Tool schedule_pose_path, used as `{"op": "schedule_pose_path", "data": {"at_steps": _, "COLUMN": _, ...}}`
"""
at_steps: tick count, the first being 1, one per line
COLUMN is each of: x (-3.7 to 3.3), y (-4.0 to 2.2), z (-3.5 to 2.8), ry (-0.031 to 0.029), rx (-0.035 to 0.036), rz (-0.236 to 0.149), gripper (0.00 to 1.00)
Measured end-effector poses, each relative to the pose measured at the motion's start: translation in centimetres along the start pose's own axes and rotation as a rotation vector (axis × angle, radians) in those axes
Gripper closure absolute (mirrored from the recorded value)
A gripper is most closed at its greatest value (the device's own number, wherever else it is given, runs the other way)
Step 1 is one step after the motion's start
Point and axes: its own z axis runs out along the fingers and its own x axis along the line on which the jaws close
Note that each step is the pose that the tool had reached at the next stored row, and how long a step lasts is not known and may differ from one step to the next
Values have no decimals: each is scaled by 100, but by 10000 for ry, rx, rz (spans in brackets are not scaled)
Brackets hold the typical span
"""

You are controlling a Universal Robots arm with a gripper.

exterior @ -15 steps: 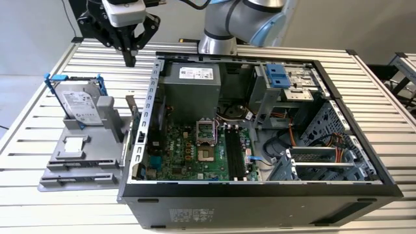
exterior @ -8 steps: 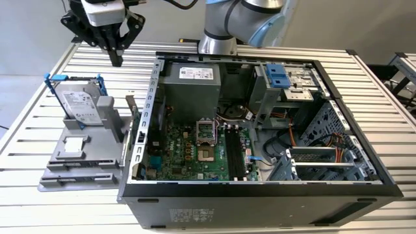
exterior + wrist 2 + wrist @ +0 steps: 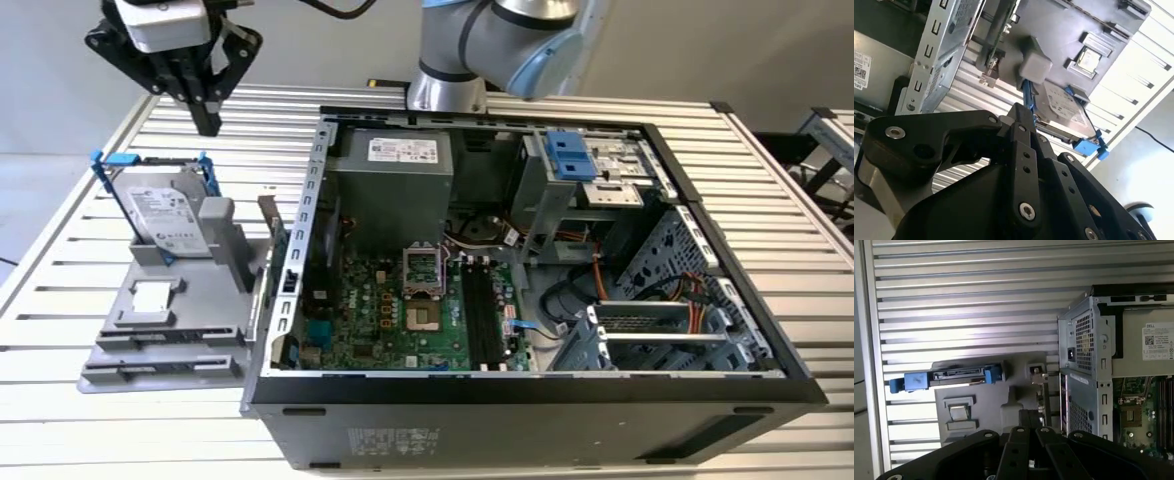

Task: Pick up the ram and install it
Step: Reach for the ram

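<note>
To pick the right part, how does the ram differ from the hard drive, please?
The ram is a slim dark stick; the hard drive is a boxy, silver, blue-framed block. The ram sits at the holder's front, the hard drive at its back. Both sit in the grey holder.

Table (image 3: 774,200): pale silver, ribbed in parallel slats. Case (image 3: 534,415): black outer frame, bare grey metal inside (perforated panels toward the exterior view's right). Motherboard (image 3: 380,320): green, with black slots (image 3: 483,310). Hard drive (image 3: 174,215): silver, white label, blue bracket (image 3: 100,165). Holder (image 3: 160,345): plain grey. Gripper (image 3: 207,122): matt black. Arm (image 3: 514,40): silver with a light-blue cap. Caddy (image 3: 567,155) inside the case: blue.
</note>
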Motion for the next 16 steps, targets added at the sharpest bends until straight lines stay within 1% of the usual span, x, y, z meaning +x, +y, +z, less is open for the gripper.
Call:
{"op": "schedule_pose_path", "data": {"at_steps": 9, "x": 319, "y": -22, "z": -4, "ry": 4, "rx": -8, "rz": -36, "gripper": 100}}
{"op": "schedule_pose_path", "data": {"at_steps": 12, "x": 394, "y": -27, "z": -5, "ry": 6, "rx": -12, "rz": -84, "gripper": 100}}
{"op": "schedule_pose_path", "data": {"at_steps": 16, "x": 472, "y": -33, "z": -5, "ry": 12, "rx": -16, "rz": -198, "gripper": 100}}
